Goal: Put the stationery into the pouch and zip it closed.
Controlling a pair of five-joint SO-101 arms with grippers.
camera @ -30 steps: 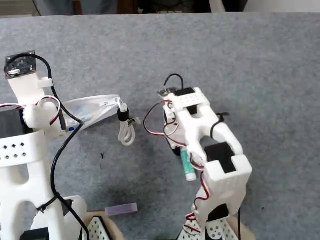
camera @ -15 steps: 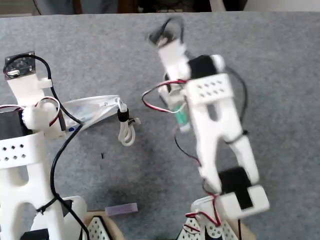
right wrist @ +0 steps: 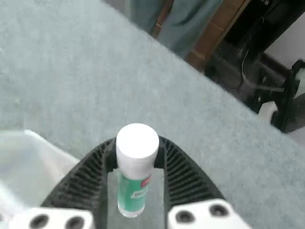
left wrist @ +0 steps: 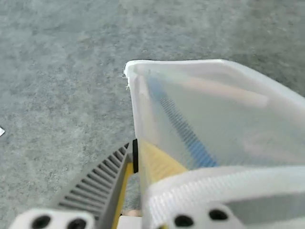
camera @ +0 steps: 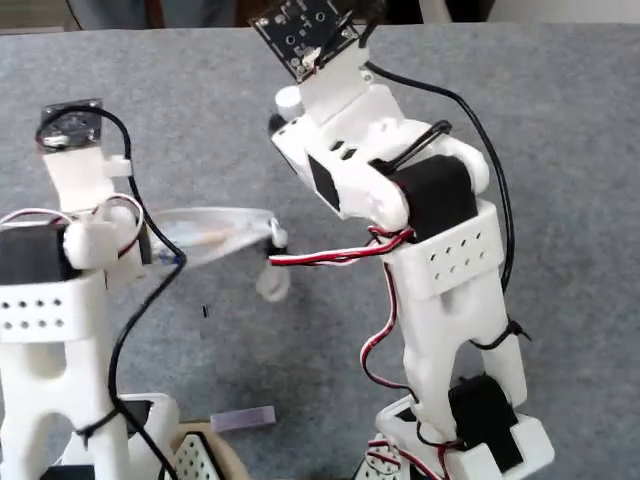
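Both grippers hold something over the table: the left gripper has its fingers pinching one end of the translucent pouch, which sits at about 9 o'clock of the table's middle and stretches toward 3 o'clock. The right gripper has its fingers clamped on a white-capped green glue stick, near the pouch's free end. A purple eraser lies at 6 o'clock of the pouch, well apart.

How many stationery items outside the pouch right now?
2 outside the clear pouch: a green glue stick in the right gripper; a small purple block, likely an eraser, on the table near its front edge. Others may be hidden under the arms.
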